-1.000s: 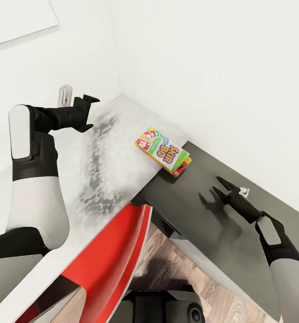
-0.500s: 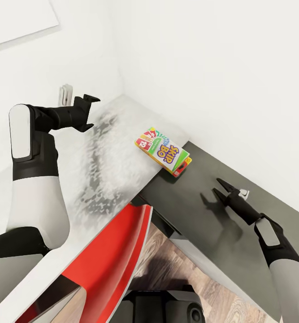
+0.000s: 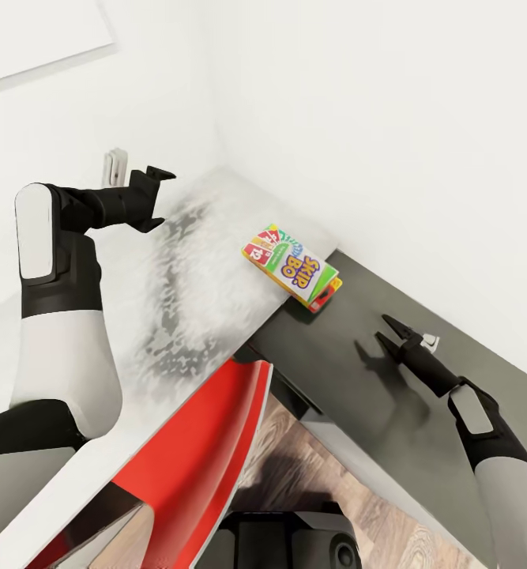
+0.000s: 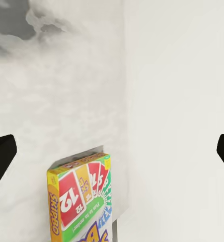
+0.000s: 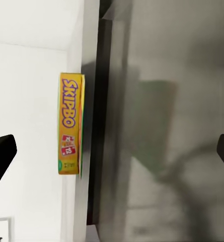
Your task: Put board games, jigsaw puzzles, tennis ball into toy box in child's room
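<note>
R claw (image 3: pixel 393 330) hangs open over the dark headboard ledge (image 3: pixel 350 371), fingers spread, nothing btwn them, tips aimed toward the far left where the game lies. L claw (image 3: pixel 154 183) is up over the far left of the bed (image 3: pixel 192 269), also open & empty; in its wrist view both fingertips sit wide at the frame edges w/ the game btwn and beyond them.

The game (image 3: pixel 291 267), a Skip-Bo box, lies flat at the bed's right edge, by the far wall (image 3: pixel 389 142), one end overhanging the ledge. R wrist view shows its yellow spine (image 5: pixel 71 123) edge-on, right at the seam where the pale mattress meets the dark ledge. A red panel (image 3: pixel 200 442) sits near, below the bed edge; can't tell what it is.

Step, as I read it: body turning left, both arms held still, not yet reaching for the board game on the bed. No contact yet; R claw is near the box but clearly apart. Toy box, table, puzzles, ball aren't seen from here, so most of the task looks undone.

Next move prob calls for: R claw forward & left to the overhanging end, jaws straddling the thin sides, then close. Overhang helps, since it gives room under the box. Risk: a push instead of a pinch could slide it along the wall or tip it onto the ledge.
</note>
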